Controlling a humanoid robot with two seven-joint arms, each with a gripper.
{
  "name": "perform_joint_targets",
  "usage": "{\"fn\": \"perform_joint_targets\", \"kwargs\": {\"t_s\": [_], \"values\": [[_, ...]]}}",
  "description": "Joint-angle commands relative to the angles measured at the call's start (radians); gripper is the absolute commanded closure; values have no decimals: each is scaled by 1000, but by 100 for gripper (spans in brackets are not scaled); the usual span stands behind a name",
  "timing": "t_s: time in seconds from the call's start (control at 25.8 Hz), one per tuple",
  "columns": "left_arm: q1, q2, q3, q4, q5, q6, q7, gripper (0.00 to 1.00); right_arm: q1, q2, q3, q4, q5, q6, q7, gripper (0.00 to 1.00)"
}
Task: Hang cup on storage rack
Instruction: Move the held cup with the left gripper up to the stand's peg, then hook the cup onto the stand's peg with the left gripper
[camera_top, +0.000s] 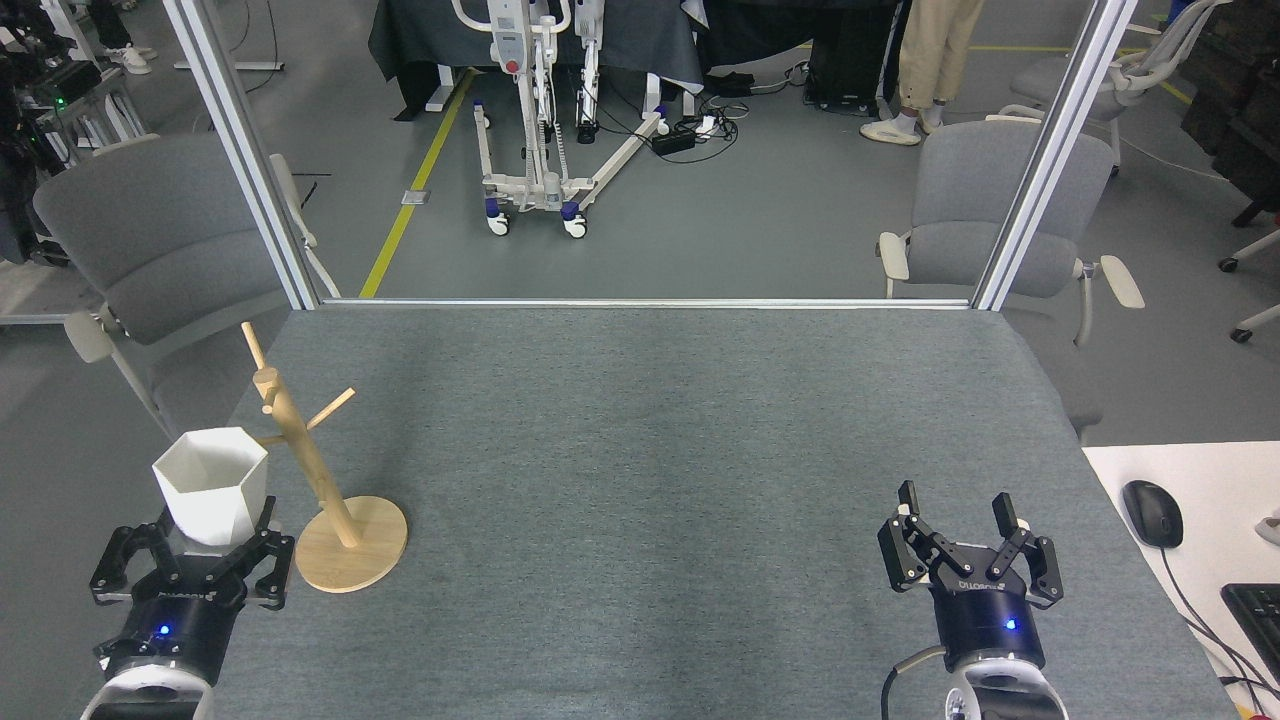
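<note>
At the left edge of the grey felt desk (640, 480), the left gripper (205, 555) holds the cup (212, 485) by its narrow base, fingers closed around it. The white faceted cup stands upright with its hexagonal mouth facing up, and its hollow shows nothing inside. Just to its right, nearly touching the rim, rises the storage rack (310, 480): a slim wooden post leaning slightly up and to the left from a round disc base, with pegs angled outward near the top. Far across the bare desk, the right gripper (955, 520) hovers well above it with its fingers spread wide and nothing between them. Beyond the desk lie a grey floor, two grey chairs and a wheeled metal stand.
</note>
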Motion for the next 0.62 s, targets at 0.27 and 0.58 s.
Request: {"fn": "perform_joint_targets", "kwargs": {"t_s": [0.27,0.58], "values": [[-4,1,-54,29,-61,52,3,100,0,-1,0,0,0,0,4,1],[-27,1,-63,75,-75,58,3,100,0,-4,0,2,0,0,4,1]]}}
